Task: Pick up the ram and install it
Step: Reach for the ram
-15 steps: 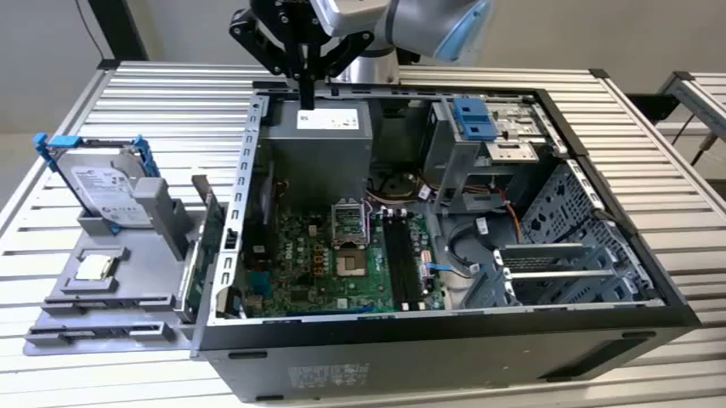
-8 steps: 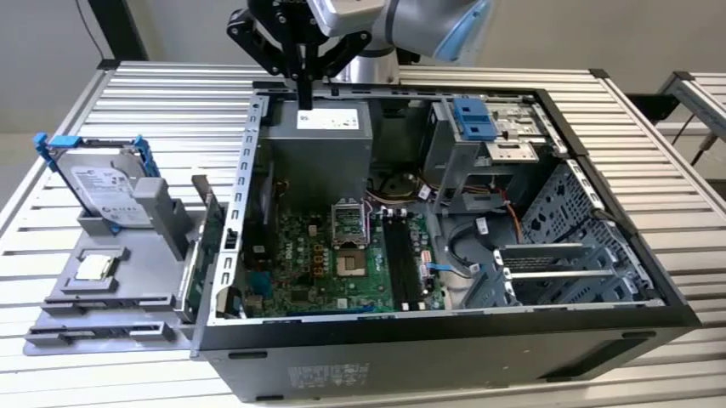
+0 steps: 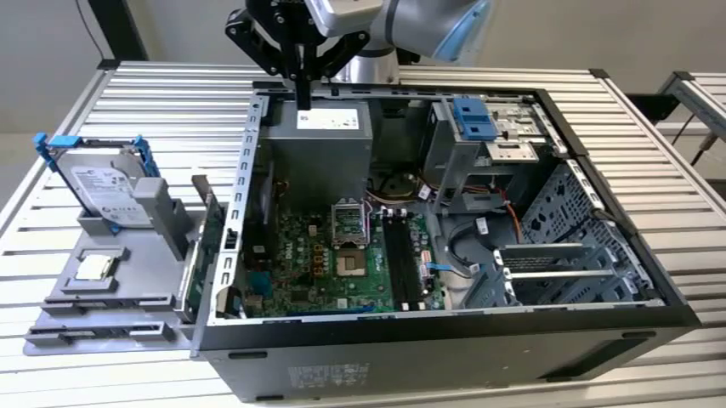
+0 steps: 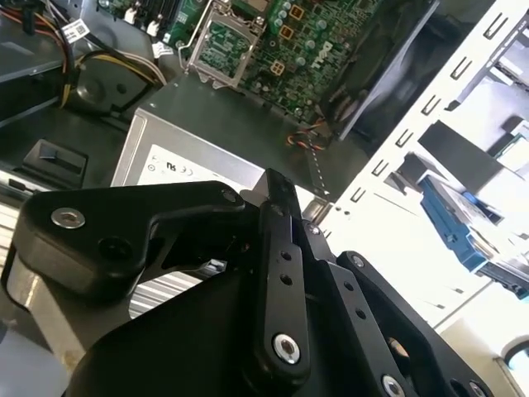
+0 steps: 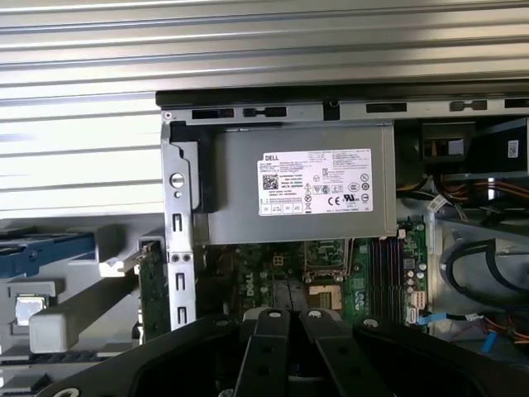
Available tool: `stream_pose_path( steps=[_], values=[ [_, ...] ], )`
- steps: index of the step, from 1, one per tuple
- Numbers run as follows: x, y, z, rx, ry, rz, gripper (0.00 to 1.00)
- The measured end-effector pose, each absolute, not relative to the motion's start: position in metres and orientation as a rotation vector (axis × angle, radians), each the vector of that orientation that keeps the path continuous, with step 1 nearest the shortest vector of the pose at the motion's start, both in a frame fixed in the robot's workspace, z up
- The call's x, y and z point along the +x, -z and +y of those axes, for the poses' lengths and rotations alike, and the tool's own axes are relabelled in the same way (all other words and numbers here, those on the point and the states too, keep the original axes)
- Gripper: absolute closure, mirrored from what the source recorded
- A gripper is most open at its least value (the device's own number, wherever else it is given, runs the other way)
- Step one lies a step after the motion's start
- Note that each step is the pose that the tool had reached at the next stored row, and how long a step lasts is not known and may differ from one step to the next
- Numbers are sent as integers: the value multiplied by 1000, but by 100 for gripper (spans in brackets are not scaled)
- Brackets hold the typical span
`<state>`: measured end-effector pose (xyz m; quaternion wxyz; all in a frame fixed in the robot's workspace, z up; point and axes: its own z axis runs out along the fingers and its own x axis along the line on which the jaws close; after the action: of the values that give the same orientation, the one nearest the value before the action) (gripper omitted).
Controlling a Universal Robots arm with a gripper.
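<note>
Case (image 3: 454, 336) x1, dark sheet metal, open side up, folded rim all round, on ribbed metal table (image 3: 635, 110). Just beside it at exterior view's left: grey plastic tray (image 3: 68, 333) x1, carrying square silver chip (image 3: 97, 266) x1 lying flat and hard drive (image 3: 108, 187) x1 standing tilted in blue frame. Green card (image 5: 150, 281) x1, on edge, just outside case wall. Inside case: green motherboard (image 3: 301, 268) x1, square metal-framed socket (image 3: 349, 248) x1, long black slots (image 3: 399, 259) side by side, count unclear. Perforated drive cage (image 3: 567, 238) x1 at exterior view's right, loose cables (image 3: 454, 242) beside it. Ram position: cannot tell. Farther back: boxy grey power supply (image 3: 323, 144) x1 with white label, blue plastic latch (image 3: 474, 119) x1. Farthest: gripper (image 3: 304, 102) x1, black linkages, fingers pressed together, hanging over power supply's rear edge, near case wall, open air around it.
</note>
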<state>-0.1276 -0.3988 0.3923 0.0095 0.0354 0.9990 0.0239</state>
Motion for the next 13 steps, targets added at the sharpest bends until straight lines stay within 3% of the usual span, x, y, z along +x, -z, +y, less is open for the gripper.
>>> stream_pose_path(
  steps=[13],
  values=[
    [-130, -392, -399, 111, -75, 3129, 100]
  ],
)
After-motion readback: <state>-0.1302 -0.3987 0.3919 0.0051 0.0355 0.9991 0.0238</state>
